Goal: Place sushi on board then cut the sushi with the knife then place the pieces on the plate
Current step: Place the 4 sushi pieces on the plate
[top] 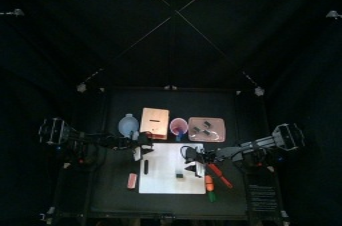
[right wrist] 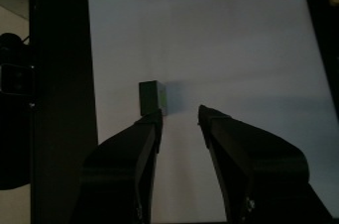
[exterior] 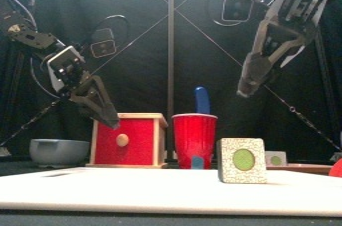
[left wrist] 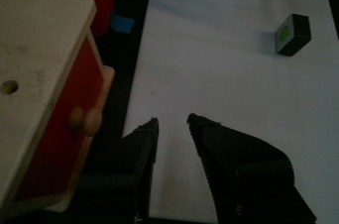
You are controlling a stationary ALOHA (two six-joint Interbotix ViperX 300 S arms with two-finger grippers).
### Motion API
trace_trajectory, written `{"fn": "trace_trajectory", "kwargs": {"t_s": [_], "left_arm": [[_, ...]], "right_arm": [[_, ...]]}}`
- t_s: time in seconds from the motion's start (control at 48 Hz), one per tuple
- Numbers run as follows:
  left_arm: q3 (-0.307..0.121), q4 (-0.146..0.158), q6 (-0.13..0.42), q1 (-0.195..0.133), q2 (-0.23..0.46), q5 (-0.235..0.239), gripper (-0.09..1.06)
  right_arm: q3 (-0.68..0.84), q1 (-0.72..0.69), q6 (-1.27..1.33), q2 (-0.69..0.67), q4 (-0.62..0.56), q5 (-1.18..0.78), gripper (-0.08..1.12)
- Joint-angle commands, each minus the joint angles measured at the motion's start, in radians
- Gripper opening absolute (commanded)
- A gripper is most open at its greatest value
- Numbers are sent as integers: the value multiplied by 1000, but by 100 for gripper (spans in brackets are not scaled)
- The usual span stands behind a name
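White board [left wrist: 225,59]: it lies mid-table as the cutting place. We see only one block on it.
Sushi [exterior: 243,160]: a single block stands on edge on the board, right of the middle, with its green face to the front. We judge the first step met for this block.
Right gripper [right wrist: 179,111]: it hangs above the board, jaws a little apart and empty. The block sits just past one jaw tip without touching it, so this arm is well set to steady it.
Left gripper [left wrist: 172,121]: it is over the board's left side, beside the box [exterior: 130,140]. Its jaws are narrowly parted and hold nothing.
Knife [exterior: 202,98]: blue, upright in the red cup [exterior: 195,142] beyond the board. Its top end is free for a grasp from above, so we judge cutting not begun.
Tray [top: 217,134]: it sits far right, waiting for pieces.
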Motion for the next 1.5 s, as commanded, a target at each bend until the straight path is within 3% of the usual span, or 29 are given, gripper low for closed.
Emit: {"fn": "trace_trajectory", "kwargs": {"t_s": [0.021,0.167,0.625,0.75,0.896,1.021,1.5], "left_arm": [[-18,-8,0,-2,-6,-5,72],[-15,-8,0,-2,-3,-5,72],[-3,-8,0,-2,-3,-5,72],[2,-8,0,0,-3,-5,72],[3,-8,0,-2,-3,-5,72],[2,-6,2,-2,-3,-6,72],[-3,-6,0,-2,-3,-6,72]], "right_arm": [[-60,18,-2,32,3,-8,81],[-97,38,-2,97,5,-5,88],[-160,72,-5,230,-6,-2,87],[-155,69,-2,239,-26,0,80],[-149,66,-3,222,-32,23,64],[-123,26,-2,155,-52,71,55],[158,-353,0,-356,-92,362,56]]}}
